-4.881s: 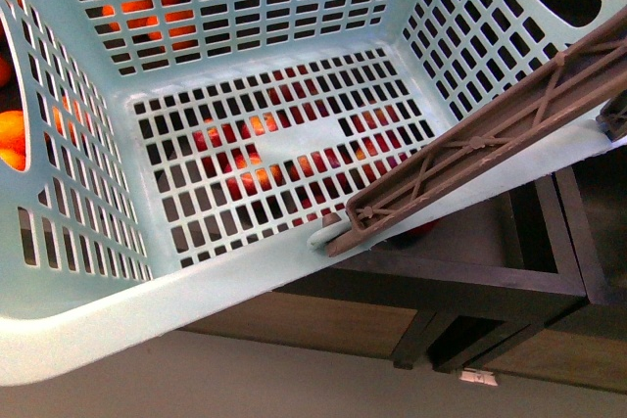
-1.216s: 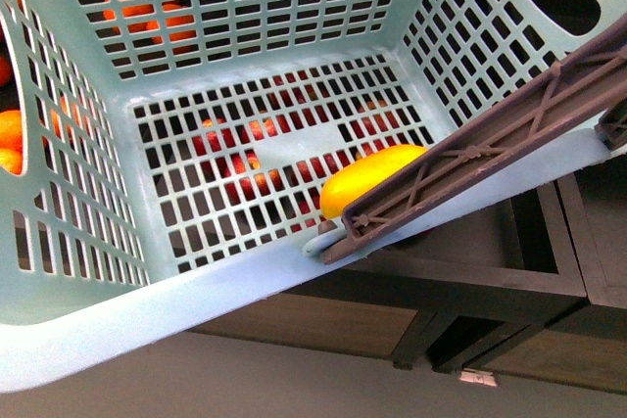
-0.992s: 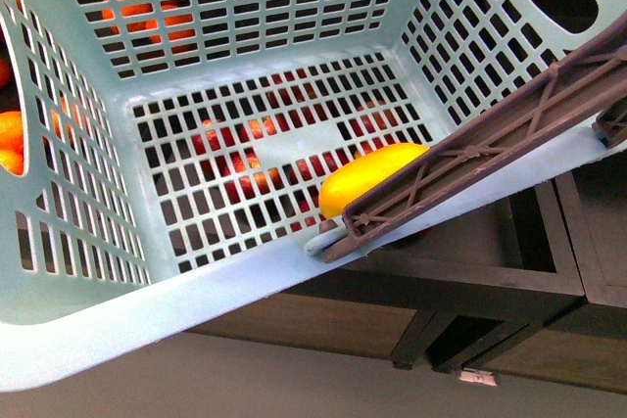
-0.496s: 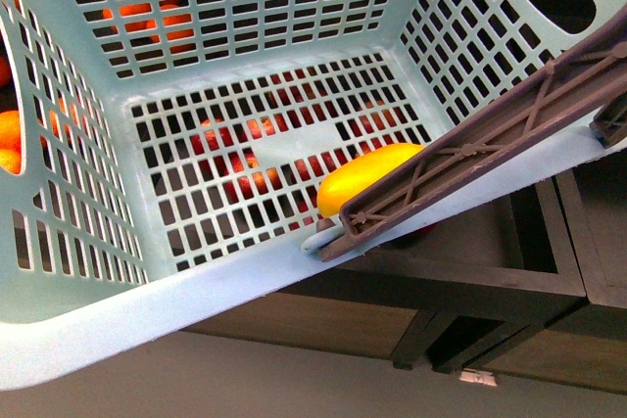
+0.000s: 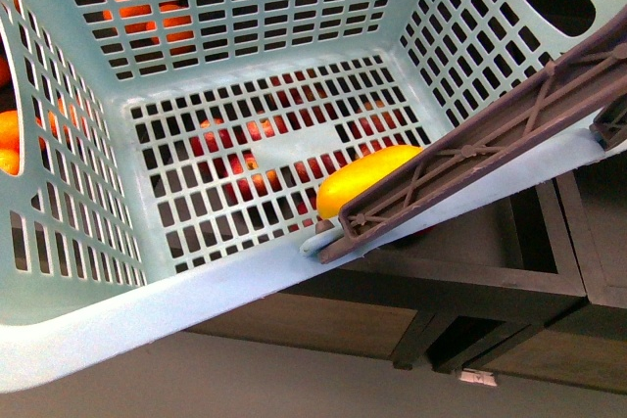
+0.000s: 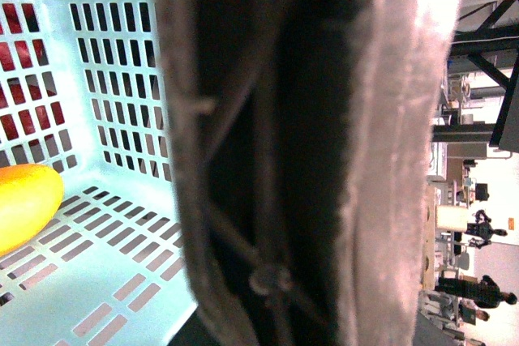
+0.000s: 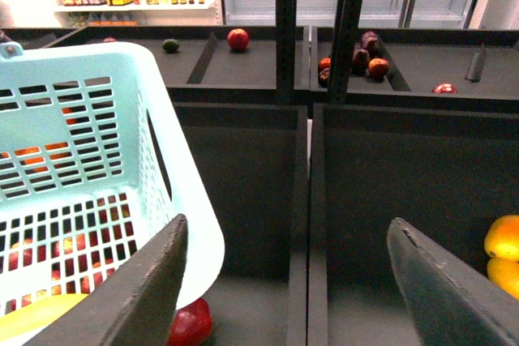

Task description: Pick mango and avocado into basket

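The pale turquoise basket (image 5: 196, 291) fills the front view, held up and tilted. The yellow mango (image 5: 364, 180) lies on its slotted bottom, at the near right by the brown handle (image 5: 490, 139). My left gripper is shut on that handle (image 6: 268, 151), which fills the left wrist view and hides the fingers; the mango (image 6: 24, 204) shows beside it. My right gripper (image 7: 288, 224) is open and empty, just right of the basket (image 7: 105, 70) over a dark bin. A small dark green fruit, perhaps the avocado (image 7: 170, 45), lies on the far shelf.
Red apples (image 5: 235, 134) and oranges (image 5: 147, 12) show through the basket's slots. A red apple (image 7: 190, 323) lies under the basket's edge. Dark bins with a divider (image 7: 300, 224) lie below my right gripper, with yellow mangoes at the right. More fruit (image 7: 238, 38) sits on the far shelf.
The mango, absent 4.9 s ago, now lies in the basket. Over the last second the basket has only shifted slightly and the mango has stayed put.
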`<action>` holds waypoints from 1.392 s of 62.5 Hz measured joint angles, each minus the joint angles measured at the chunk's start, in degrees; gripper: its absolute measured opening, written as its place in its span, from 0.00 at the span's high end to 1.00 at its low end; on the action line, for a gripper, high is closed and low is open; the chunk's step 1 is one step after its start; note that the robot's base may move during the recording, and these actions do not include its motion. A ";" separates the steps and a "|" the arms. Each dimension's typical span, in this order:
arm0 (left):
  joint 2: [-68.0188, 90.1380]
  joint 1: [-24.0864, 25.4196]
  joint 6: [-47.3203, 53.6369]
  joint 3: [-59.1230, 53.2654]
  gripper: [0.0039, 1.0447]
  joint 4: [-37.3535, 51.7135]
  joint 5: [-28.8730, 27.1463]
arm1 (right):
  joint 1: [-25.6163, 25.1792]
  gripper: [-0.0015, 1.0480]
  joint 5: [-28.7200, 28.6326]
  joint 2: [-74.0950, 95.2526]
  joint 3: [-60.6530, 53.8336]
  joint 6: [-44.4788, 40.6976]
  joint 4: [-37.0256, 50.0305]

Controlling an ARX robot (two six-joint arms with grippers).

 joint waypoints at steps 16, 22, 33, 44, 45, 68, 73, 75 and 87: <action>0.02 -0.46 0.11 0.00 0.87 0.00 0.17 | -0.11 0.08 0.11 -0.07 -0.02 0.00 -0.04; 0.02 -0.48 -0.28 0.00 0.87 0.00 1.14 | -0.13 0.08 0.02 -0.13 -0.02 0.00 -0.04; 0.00 -0.52 -0.11 0.00 0.87 0.04 0.81 | -0.15 0.08 0.02 -0.11 -0.09 0.00 -0.07; -0.07 -0.11 0.04 0.00 0.87 0.04 -0.28 | -0.17 0.08 0.00 -0.31 -0.11 0.00 -0.11; -0.07 -0.11 0.11 0.00 0.87 0.04 -0.35 | -0.17 0.08 -0.02 -0.26 -0.09 0.00 -0.11; -0.09 -0.11 -0.07 -0.04 0.87 0.04 0.42 | -0.20 0.08 -0.13 -0.22 -0.15 0.00 -0.17; -0.09 -0.11 0.00 -0.07 0.87 0.04 0.09 | -0.20 0.08 -0.13 -0.22 -0.13 0.00 -0.17; -0.09 -0.09 0.00 -0.04 0.87 0.04 -0.17 | -0.17 0.08 -0.17 -0.20 -0.15 0.00 -0.17; -0.09 -0.04 0.09 -0.07 0.87 0.04 -0.09 | -0.20 0.08 -0.09 -0.17 -0.22 0.02 -0.17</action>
